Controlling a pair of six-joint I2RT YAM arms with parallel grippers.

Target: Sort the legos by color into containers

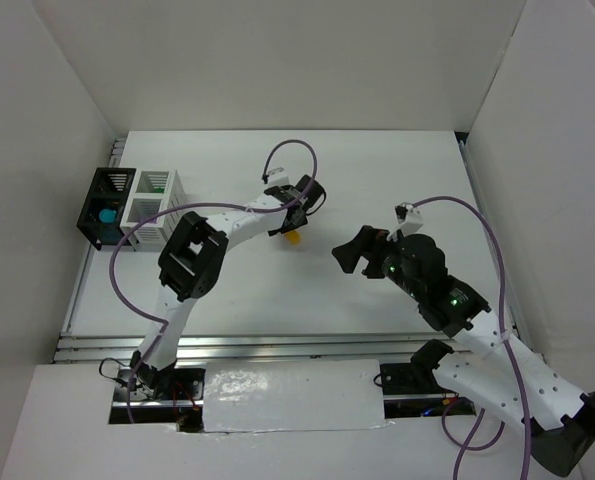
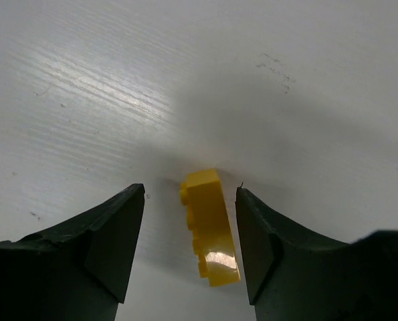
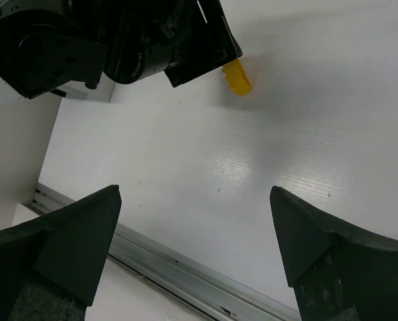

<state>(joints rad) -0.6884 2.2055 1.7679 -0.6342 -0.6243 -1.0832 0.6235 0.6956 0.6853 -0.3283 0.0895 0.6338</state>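
A yellow lego [image 2: 211, 231] lies on the white table between the fingers of my left gripper [image 2: 190, 190]. The jaws stand apart around it, with a clear gap on the left side and the right finger very close to it. In the top view the lego [image 1: 292, 238] sits just under the left gripper [image 1: 295, 215] at mid-table. It also shows in the right wrist view [image 3: 237, 77]. My right gripper [image 1: 352, 250] is open and empty, to the right of the lego. The black bin [image 1: 105, 205] holds a teal piece [image 1: 107, 213]; the white bin [image 1: 155, 195] adjoins it.
White walls surround the table on three sides. A metal rail [image 1: 277, 345] runs along the near edge and also shows in the right wrist view [image 3: 185, 267]. Purple cables loop above both arms. No other legos show on the table.
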